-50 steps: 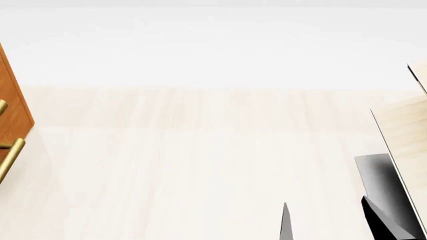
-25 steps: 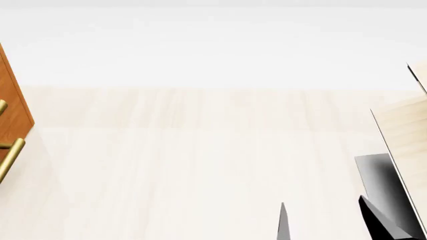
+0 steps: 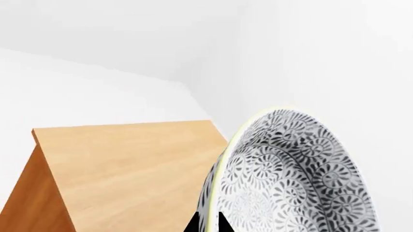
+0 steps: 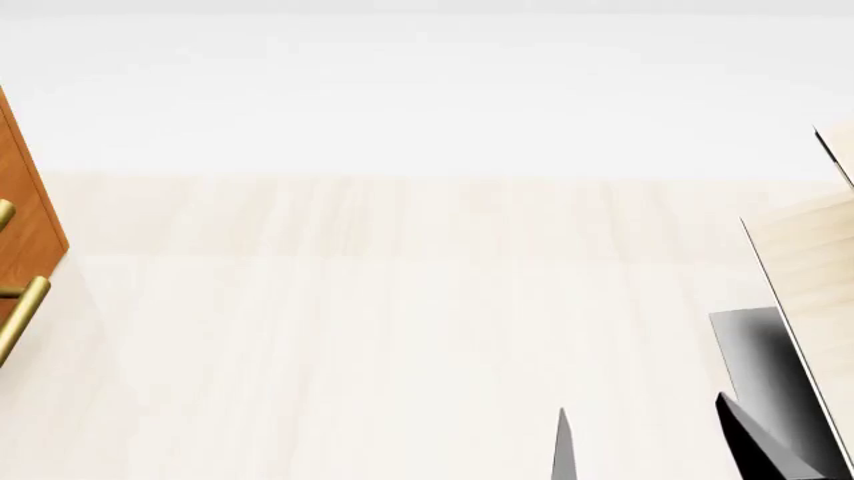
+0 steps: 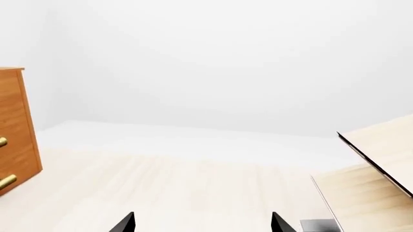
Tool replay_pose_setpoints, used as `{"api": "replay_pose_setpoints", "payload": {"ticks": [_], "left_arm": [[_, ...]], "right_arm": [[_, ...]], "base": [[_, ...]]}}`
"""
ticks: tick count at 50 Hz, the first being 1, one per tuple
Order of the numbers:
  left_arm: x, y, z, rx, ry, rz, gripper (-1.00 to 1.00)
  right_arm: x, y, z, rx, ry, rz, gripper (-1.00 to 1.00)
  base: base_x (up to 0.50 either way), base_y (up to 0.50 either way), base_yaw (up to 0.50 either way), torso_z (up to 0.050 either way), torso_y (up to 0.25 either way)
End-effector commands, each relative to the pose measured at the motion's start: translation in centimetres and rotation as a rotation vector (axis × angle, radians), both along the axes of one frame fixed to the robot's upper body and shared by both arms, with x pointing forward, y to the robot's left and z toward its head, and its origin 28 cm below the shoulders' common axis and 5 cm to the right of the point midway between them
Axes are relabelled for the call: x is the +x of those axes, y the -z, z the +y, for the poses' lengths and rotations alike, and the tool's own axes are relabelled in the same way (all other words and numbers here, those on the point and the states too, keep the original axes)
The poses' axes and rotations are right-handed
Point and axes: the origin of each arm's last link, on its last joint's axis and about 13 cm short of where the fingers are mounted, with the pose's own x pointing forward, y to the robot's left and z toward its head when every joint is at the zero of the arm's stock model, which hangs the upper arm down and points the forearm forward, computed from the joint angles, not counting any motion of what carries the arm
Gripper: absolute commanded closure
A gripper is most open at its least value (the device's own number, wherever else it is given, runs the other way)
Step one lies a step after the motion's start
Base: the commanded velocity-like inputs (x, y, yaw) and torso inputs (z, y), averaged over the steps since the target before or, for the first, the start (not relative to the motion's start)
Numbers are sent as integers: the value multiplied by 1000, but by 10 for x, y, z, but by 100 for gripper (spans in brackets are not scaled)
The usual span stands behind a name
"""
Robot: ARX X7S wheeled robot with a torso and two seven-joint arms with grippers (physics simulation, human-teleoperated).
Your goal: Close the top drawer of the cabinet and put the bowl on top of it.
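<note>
In the left wrist view my left gripper point(image 3: 208, 225) is shut on the rim of the bowl point(image 3: 297, 179), a white bowl with a grey leaf pattern, held on edge. Beside and below it lies the flat top of the reddish-brown cabinet point(image 3: 129, 164). The head view shows only the cabinet's point(image 4: 24, 205) right edge at far left, with two brass handles point(image 4: 20, 315). The top drawer's front is mostly cut off, and I cannot tell how far in it sits. My right gripper point(image 5: 202, 224) is open and empty over the pale floor; its fingertips point(image 4: 562, 448) show low in the head view.
A pale wood structure point(image 4: 817, 265) on a black base point(image 4: 761, 350) stands at the right, close to my right gripper. In the right wrist view the cabinet point(image 5: 16, 125) stands at one side and the pale structure point(image 5: 380, 159) at the other, with pale floor between.
In the head view my right gripper's fingertips have drifted slightly left and lower. The cabinet and the pale structure have not moved.
</note>
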Motion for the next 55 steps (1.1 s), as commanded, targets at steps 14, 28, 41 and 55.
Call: {"api": "replay_pose_setpoints", "payload": {"ticks": [14,28,41,55], "left_arm": [[6,21,5,18,-45,20,100],[18,41,11,4,-48,59,100],[31,45,19,8,-54,74,100],[43,53,28,-1,-80,105,100]], "right_arm": [[-1,2,0,0,-2,5,-100],[3,6,2,-1,-3,16,-100],[6,8,8,-10,-23,20,-100],[12,11,6,-13,-12,37,-100]], "base": [[0,0,0,0,0],[0,0,0,0,1],[0,0,0,0,0],[0,0,0,1,1]]}}
